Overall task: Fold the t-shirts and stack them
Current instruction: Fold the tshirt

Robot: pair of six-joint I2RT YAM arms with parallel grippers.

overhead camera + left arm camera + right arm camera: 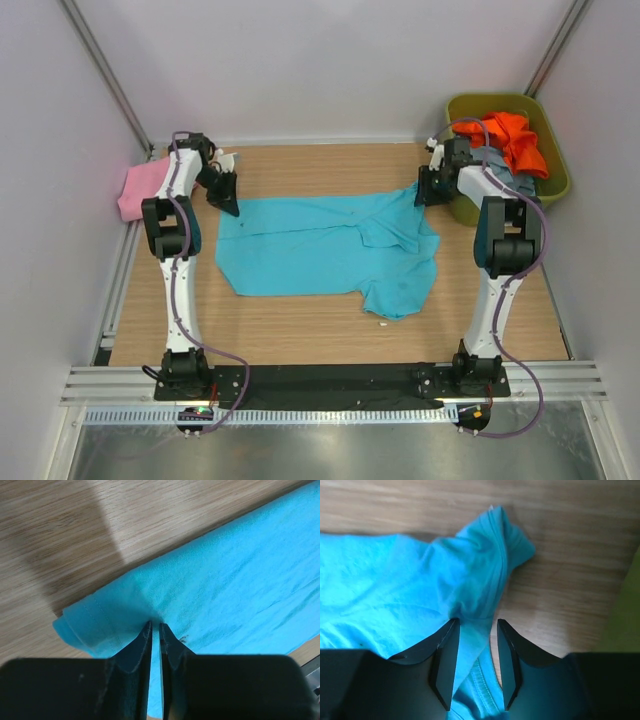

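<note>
Two grippers meet the turquoise t-shirt, spread flat mid-table. At its 10 o'clock corner the left gripper pinches the hem, jaws nearly closed. At 2 o'clock the right gripper stands parted, sleeve cloth loose between its jaws. A pink t-shirt lies at 9 o'clock; an orange t-shirt sits in the bin.

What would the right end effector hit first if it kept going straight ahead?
Probably the turquoise t-shirt, bunched just beyond the right end effector, with the wooden table under it; depth is unclear.

The wooden tabletop lies free on the near side of the turquoise cloth t-shirt; an olive-green plastic bin blocks the far right.
</note>
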